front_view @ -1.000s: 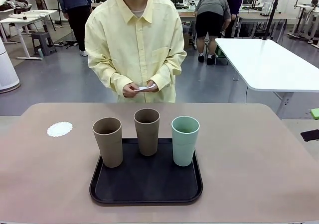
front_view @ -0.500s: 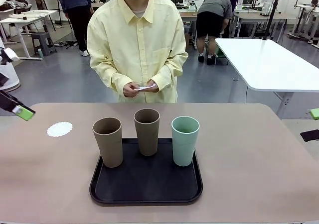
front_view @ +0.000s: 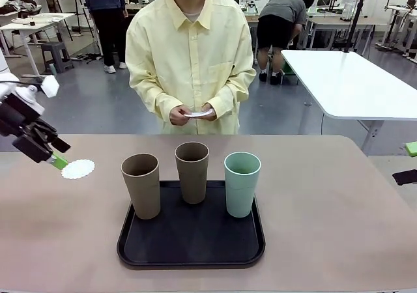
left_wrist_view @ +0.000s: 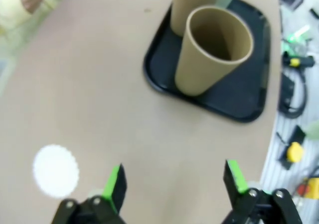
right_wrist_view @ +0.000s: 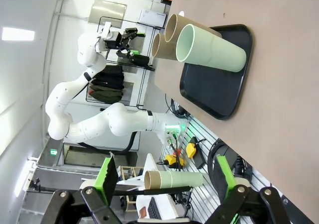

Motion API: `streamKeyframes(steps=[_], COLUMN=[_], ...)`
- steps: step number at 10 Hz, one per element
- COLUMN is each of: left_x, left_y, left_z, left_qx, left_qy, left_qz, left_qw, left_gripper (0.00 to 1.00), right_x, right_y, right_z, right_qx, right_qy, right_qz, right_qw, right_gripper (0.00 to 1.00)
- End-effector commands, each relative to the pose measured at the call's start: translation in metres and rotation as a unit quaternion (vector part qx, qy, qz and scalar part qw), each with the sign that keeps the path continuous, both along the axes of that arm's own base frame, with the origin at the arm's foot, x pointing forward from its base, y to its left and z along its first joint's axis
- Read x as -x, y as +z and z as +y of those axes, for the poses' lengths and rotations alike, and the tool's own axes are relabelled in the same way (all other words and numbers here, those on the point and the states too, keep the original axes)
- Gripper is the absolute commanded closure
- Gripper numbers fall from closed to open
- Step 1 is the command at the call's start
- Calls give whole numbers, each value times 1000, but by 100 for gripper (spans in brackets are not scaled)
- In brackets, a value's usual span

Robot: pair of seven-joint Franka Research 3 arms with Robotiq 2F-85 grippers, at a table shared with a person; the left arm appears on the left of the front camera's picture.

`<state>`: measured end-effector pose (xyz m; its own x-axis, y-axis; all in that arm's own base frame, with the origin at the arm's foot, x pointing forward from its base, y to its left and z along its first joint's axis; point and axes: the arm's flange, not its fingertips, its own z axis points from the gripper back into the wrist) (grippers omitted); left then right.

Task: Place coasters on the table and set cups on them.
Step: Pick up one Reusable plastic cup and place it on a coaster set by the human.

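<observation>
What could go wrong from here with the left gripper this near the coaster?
1. The open left gripper hovers beside the coaster; a brush could shift or crumple the thin paper.
2. The tan cup stands close to the second tan cup on the tray; grasping one might tip the other.

beige table (front_view: pixel 326 208) bears one coaster (front_view: pixel 78 169); black tray (front_view: pixel 189 236)

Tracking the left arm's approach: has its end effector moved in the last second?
Yes. The left end effector has come rightward from the picture's left edge to the left rim of the coaster, which stayed put.
</observation>
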<state>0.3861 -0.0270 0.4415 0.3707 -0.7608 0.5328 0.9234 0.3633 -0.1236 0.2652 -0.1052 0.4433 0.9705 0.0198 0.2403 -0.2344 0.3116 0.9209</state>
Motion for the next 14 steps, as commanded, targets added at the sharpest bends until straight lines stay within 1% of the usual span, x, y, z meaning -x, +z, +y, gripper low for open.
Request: streamKeyframes(steps=[1,2,3,8,9,10,11,12,13,14], left_x=[-1,0,1,0,-5,-5,-3,-4,-8,-15], left_y=[-15,-18,-8,-11,-17,-13,-11,-12,-13,-19], left_z=[-15,-14,-12,-9,-13,-22,-23,-17,-6,8], left_qx=[-36,-49,-13,-20,-1,66,110,142,192,239], left_qy=[-25,-23,-14,-14,-100,-191,-260,-288,-296,-278], left_qz=[-5,-9,-2,-6,-31,-80,-111,-138,-156,-173], left_qw=[999,998,1000,1000,994,976,953,937,922,914], left_gripper=[0,0,0,0,0,0,0,0,0,0], right_x=[-1,-1,-1,-1,-1,-1,-1,-1,-1,-1], right_y=[-1,-1,-1,-1,-1,-1,-1,-1,-1,-1], right_z=[-1,-1,-1,-1,-1,-1,-1,-1,-1,-1], right_qx=[-6,-6,-6,-6,-6,-6,-6,-6,-6,-6], right_qy=[1,1,1,1,1,1,1,1,1,1], right_qz=[-4,-4,-4,-4,-4,-4,-4,-4,-4,-4], right_qw=[1000,1000,1000,1000,1000,1000,1000,1000,1000,1000], right_gripper=[0,0,0,0,0,0,0,0,0,0])
